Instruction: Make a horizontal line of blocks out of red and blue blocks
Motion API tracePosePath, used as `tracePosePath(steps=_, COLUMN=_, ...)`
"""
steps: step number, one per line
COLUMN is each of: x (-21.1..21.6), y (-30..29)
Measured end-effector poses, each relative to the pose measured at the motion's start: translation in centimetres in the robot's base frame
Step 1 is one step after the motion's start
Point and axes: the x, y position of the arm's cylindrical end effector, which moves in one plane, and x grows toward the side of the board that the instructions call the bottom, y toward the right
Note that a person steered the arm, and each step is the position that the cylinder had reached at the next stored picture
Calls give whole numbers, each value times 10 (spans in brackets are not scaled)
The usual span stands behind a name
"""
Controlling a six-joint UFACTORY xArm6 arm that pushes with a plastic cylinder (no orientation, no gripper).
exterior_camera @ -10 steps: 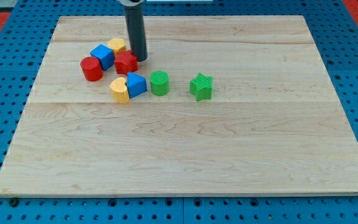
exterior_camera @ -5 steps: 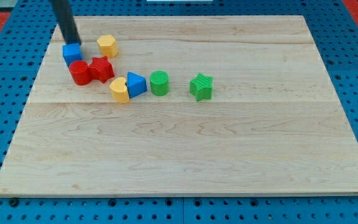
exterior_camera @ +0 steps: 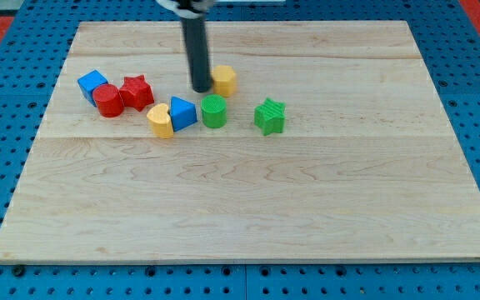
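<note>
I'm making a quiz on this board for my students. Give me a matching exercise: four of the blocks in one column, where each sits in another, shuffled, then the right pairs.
Blocks:
1. blue cube
2. red star
3. green star
4. yellow block at top

Places:
A. farthest to the view's right of all blocks
B. right beside my tip, on its right in the view
C. farthest to the view's left, against the red cylinder
D. just to the view's right of the red cylinder

Pairs: 1-C, 2-D, 3-A, 4-B
</note>
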Motion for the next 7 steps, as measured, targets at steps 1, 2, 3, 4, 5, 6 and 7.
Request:
tracePosePath(steps=1, x=29, y=1)
tracePosePath(steps=2, x=76, y=-9)
tracePosePath(steps=3, x=81, y=-33)
tracePosePath(steps=4, x=51, y=-49)
tracePosePath(steps=5, x=31, y=-79)
tracePosePath(steps=6, x=31, y=-37)
tracePosePath(steps=7, x=30, y=-26)
